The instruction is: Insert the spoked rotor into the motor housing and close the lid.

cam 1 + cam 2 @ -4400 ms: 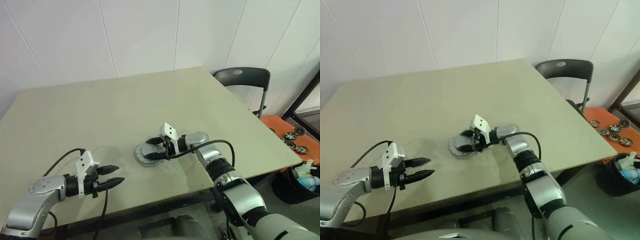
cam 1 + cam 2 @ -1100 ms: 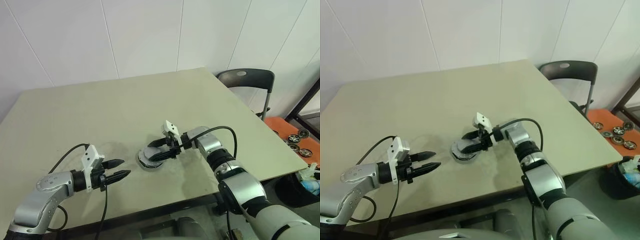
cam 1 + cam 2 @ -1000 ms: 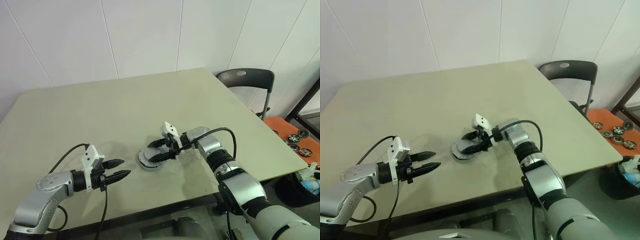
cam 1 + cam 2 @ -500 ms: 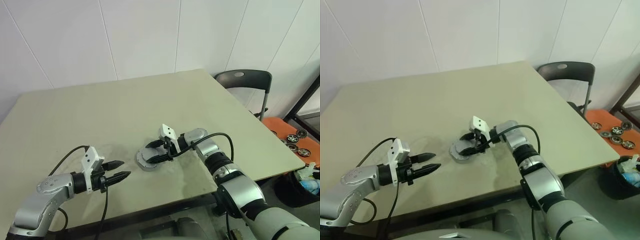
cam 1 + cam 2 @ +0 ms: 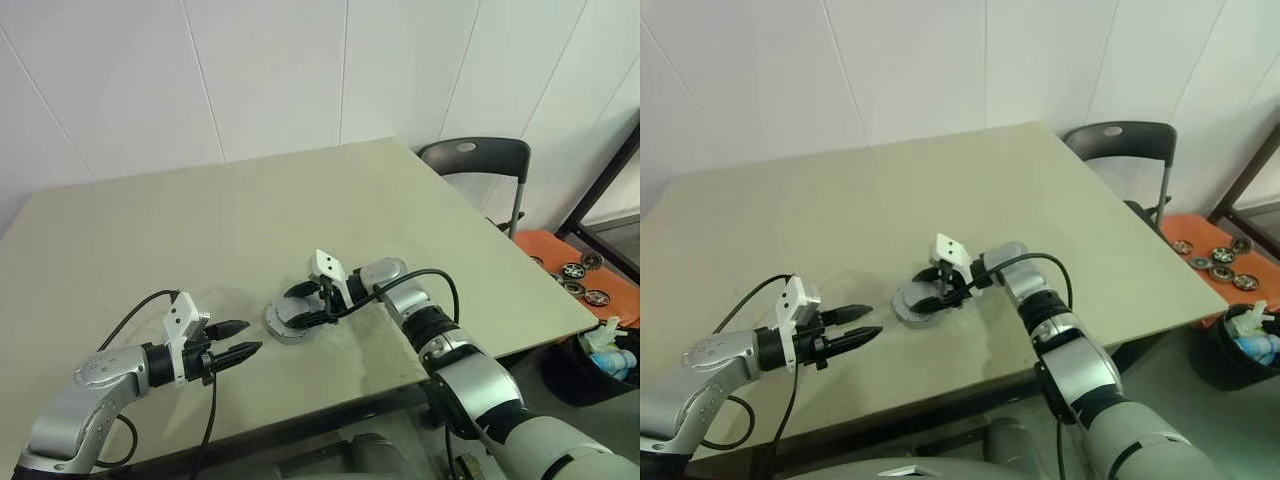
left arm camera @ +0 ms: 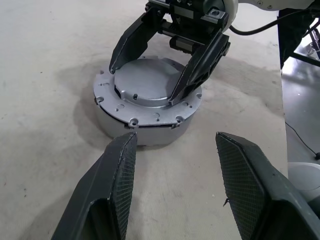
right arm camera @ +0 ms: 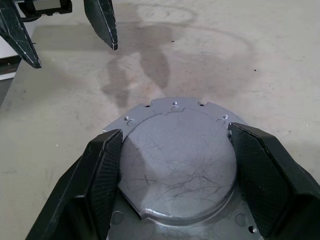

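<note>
The motor housing (image 5: 287, 328), a short round silvery cup with a bolt-hole flange, stands on the table near its front edge. The grey lid (image 6: 145, 82) lies flat on top of it and covers its inside. The spoked rotor is hidden. My right gripper (image 5: 294, 306) reaches in from the right, its two black fingers (image 7: 102, 170) pressed against opposite sides of the lid's raised round centre (image 7: 177, 145). To the left of the housing, a short gap away, my left gripper (image 5: 252, 336) hovers open and empty, pointing at the housing wall (image 6: 145, 127).
A dark chair (image 5: 470, 160) stands at the table's far right corner. Beyond the right edge lie an orange tray (image 5: 560, 255) with small wheels and a bin (image 5: 610, 355). Bare tabletop (image 5: 200, 230) stretches behind the housing.
The whole picture has shifted a little with the camera. The right gripper stays on the lid and the left gripper has moved a little.
</note>
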{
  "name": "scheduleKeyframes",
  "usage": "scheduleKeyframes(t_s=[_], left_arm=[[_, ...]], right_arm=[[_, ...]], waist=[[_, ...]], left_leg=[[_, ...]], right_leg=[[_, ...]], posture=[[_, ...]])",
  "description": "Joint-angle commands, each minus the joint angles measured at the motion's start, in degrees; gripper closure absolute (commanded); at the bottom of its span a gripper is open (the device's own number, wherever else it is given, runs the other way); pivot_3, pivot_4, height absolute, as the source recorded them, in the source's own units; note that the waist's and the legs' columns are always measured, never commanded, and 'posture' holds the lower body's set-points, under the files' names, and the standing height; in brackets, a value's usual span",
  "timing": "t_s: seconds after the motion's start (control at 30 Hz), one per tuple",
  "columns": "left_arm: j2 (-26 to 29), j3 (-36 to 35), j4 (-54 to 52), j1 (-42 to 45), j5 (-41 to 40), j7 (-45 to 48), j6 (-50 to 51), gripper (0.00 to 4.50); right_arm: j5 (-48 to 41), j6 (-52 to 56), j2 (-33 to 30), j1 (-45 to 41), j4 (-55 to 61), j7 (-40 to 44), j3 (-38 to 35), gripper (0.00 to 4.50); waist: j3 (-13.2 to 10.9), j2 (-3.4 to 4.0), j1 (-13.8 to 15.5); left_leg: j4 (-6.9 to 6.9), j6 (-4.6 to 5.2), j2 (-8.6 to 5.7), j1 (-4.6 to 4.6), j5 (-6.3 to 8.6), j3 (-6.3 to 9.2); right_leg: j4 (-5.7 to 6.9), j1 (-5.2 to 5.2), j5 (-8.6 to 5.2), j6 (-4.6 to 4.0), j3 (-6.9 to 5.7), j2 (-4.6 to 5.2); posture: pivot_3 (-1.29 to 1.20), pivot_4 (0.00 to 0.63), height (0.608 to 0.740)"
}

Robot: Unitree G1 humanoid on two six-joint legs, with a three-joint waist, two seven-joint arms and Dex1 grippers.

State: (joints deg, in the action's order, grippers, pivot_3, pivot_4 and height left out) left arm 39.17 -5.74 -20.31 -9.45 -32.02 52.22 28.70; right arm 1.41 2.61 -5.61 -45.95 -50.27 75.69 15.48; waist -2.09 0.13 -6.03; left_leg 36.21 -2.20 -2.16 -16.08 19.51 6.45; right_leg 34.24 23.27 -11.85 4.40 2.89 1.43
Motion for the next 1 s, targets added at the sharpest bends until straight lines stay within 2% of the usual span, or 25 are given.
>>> scheduleKeyframes(t_s=[0.03,0.23,0.37,0.53,0.7,1.0], left_arm=[[-0.1,-1.2,-0.6,0.5,-0.6,0.0,-0.5,1.82],[-0.2,-1.1,0.0,0.7,-0.4,0.3,-1.0,1.82],[-0.2,-1.0,0.2,0.8,-0.3,0.4,-1.2,1.82],[-0.3,-1.0,0.3,0.9,-0.2,0.4,-1.3,1.82],[-0.1,-1.5,0.3,0.5,-0.3,0.5,-1.4,1.82],[-0.3,-1.7,-0.6,-0.5,-0.4,-0.1,-1.3,1.82]], right_arm=[[2.1,2.1,1.9,1.1,-2.2,-0.9,3.0,1.47],[-2.6,9.4,1.7,0.6,1.8,5.1,1.1,1.47],[-4.9,15.6,0.2,0.4,5.2,10.3,1.5,1.47],[-3.5,14.2,0.4,1.1,5.6,8.5,2.5,1.47],[-1.2,8.4,2.1,1.7,4.3,1.9,2.7,1.47],[-0.3,5.9,1.3,2.2,3.7,1.9,3.8,1.47]], waist=[[0.0,0.01,0.0],[0.0,0.03,0.0],[0.0,-0.05,0.3],[0.1,-0.09,0.5],[0.1,-0.08,0.3],[0.0,-0.06,0.4]], left_leg=[[0.01,0.0,0.0,0.01,0.0,0.0],[0.0,0.0,0.0,0.13,0.0,0.01],[-0.05,0.01,-0.01,-0.12,0.01,0.04],[-0.08,-0.19,-0.04,-0.54,0.11,0.06],[-0.07,-0.28,-0.03,-0.49,0.17,0.0],[0.02,-0.27,-0.03,-0.29,0.17,0.0]], right_leg=[[0.01,0.0,0.0,0.0,0.0,0.0],[0.05,-0.05,-0.01,-0.01,-0.02,-0.03],[-0.04,0.26,0.03,0.02,-0.03,0.0],[-0.06,1.0,0.29,-0.02,-0.02,0.17],[-0.06,0.99,0.28,-0.02,0.01,0.12],[-0.03,0.57,0.14,0.18,0.0,0.03]], posture=[[0.0,0.0,0.74],[0.0,0.0,0.74],[0.0,0.0,0.74],[0.0,0.0,0.74],[0.0,0.0,0.74],[0.0,0.0,0.74]])
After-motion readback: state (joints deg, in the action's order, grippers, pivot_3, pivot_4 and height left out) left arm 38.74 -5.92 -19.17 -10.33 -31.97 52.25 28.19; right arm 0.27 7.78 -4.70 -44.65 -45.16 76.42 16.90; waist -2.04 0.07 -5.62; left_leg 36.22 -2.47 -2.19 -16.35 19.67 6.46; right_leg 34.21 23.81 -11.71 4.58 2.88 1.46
